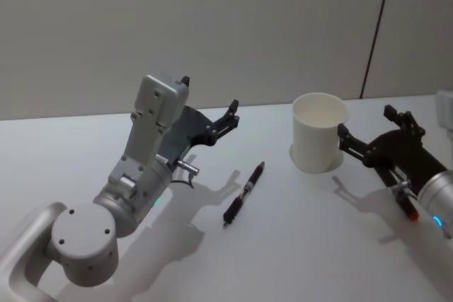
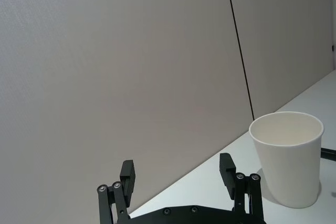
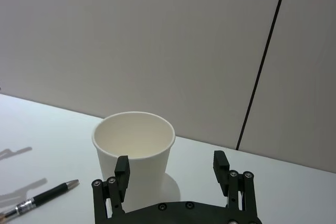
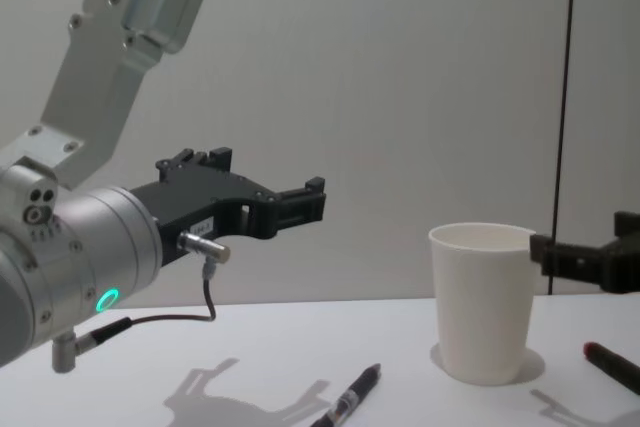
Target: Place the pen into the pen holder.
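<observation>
Right hand (image 3: 171, 161) beside pen holder (image 3: 134, 150) (upright)

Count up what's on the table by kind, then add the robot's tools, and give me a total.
pens: 2
pen holder, a white paper cup: 1
tools: 2, the left tool and the right tool, both open
Total: 5

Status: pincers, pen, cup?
Left pincer open, raised. Right pincer open beside pen holder. Pen flat on table, ungrasped. No obstruction seen.
</observation>
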`<action>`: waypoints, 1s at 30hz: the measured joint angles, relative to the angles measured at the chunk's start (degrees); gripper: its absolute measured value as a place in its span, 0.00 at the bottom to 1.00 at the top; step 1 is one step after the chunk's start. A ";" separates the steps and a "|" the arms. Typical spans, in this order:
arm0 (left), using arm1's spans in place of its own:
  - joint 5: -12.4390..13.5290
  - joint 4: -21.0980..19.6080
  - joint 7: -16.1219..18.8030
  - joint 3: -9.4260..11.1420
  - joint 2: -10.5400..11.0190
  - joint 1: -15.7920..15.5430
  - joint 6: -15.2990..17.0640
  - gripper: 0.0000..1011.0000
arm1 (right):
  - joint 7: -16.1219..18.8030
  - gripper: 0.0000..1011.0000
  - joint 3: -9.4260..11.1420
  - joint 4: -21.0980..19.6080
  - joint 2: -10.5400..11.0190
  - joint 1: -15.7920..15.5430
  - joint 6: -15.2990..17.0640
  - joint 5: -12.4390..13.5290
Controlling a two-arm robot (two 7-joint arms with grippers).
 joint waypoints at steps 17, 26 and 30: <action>0.00 0.00 0.00 0.00 0.00 0.00 0.00 0.99 | 0.58 0.99 1.06 1.10 -0.28 2.44 3.85 1.64; 0.00 0.00 0.00 0.00 0.00 0.00 0.00 0.99 | -1.19 0.99 3.09 -1.69 0.42 3.08 10.68 8.05; 0.00 0.00 0.00 0.00 0.00 0.00 0.00 0.99 | -1.68 0.99 3.89 -2.48 0.98 3.34 13.57 10.01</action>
